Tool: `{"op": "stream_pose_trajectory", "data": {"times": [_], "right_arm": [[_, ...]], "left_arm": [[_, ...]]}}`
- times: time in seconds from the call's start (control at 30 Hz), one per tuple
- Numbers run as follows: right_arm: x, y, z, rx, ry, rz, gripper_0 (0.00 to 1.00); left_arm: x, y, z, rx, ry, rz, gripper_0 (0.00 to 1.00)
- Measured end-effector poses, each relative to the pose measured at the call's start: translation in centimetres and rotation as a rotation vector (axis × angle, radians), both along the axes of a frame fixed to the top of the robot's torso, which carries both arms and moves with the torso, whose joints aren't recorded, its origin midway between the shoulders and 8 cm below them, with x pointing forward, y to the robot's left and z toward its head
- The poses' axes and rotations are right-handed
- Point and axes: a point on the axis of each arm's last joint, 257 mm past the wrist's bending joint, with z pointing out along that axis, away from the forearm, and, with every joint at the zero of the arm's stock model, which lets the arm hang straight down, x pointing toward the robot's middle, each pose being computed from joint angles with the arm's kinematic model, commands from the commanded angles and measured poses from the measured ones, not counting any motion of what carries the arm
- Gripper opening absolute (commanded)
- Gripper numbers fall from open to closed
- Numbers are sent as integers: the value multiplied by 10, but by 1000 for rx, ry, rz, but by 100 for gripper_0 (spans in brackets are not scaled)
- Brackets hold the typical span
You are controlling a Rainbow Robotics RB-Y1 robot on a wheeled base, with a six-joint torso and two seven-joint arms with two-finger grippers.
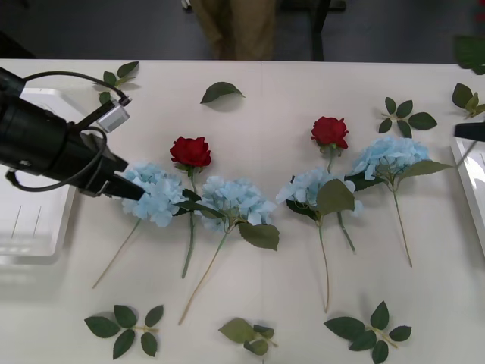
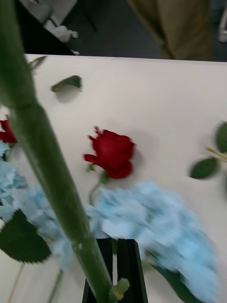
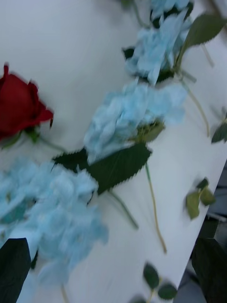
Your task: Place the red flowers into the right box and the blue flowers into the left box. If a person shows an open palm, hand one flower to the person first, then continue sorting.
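Hovering open, left tool (image 1: 130, 191) meets blue flowers (image 1: 155, 194) (leftmost).

No readable text, labels or numbers anywhere

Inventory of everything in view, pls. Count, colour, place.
Deep-red artificial roses: 2, red, mid-table, one each side of centre.
Pale-blue hydrangea clusters: 4, sky blue, row across the table.
Loose leaf sprigs: about 7, green, scattered.
Translucent white plastic tray: 1, left edge.
White container rim: 1, right edge.
Person's khaki trousers: behind the table.
Left tool: black, open, at the leftmost hydrangea.
Right tool: black, shut, a green stem crossing it.
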Motion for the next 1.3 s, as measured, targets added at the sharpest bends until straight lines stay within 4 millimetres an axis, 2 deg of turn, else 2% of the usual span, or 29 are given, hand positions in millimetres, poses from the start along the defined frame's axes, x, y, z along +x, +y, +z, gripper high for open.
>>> {"op": "stream_pose_trajectory", "data": {"times": [0.1, 0.23, 0.27, 0.33, 0.43, 0.57, 0.67, 0.73, 0.97, 1.17, 1.3], "right_arm": [[-4, -70, -3, -70, 31, -112, 0], [-25, -160, -27, -239, 106, -249, 0], [-31, -176, -33, -274, 126, -271, 0], [-44, -204, -44, -343, 164, -306, 0], [-62, -234, -58, -426, 215, -339, 0], [-82, -262, -73, -533, 276, -350, 0], [-95, -277, -87, -621, 320, -341, 0], [-98, -280, -98, -647, 336, -338, 0], [-94, -257, -138, -599, 358, -329, 0], [-96, -246, -139, -564, 372, -303, 0], [-94, -220, -126, -468, 370, -251, 0]], "left_arm": [[-13, 36, -10, 125, 49, -6, 100], [-24, 74, -11, 224, 129, 73, 100], [-26, 83, -12, 249, 152, 115, 100], [-27, 98, -16, 299, 189, 211, 100], [-25, 121, -26, 397, 200, 330, 100], [-19, 127, -37, 456, 162, 362, 100], [-13, 121, -45, 482, 132, 371, 100], [-9, 114, -52, 491, 117, 375, 100], [-5, 94, -71, 514, 107, 516, 100], [-4, 92, -70, 528, 82, 513, 100], [-4, 91, -70, 527, 82, 512, 100]]}}
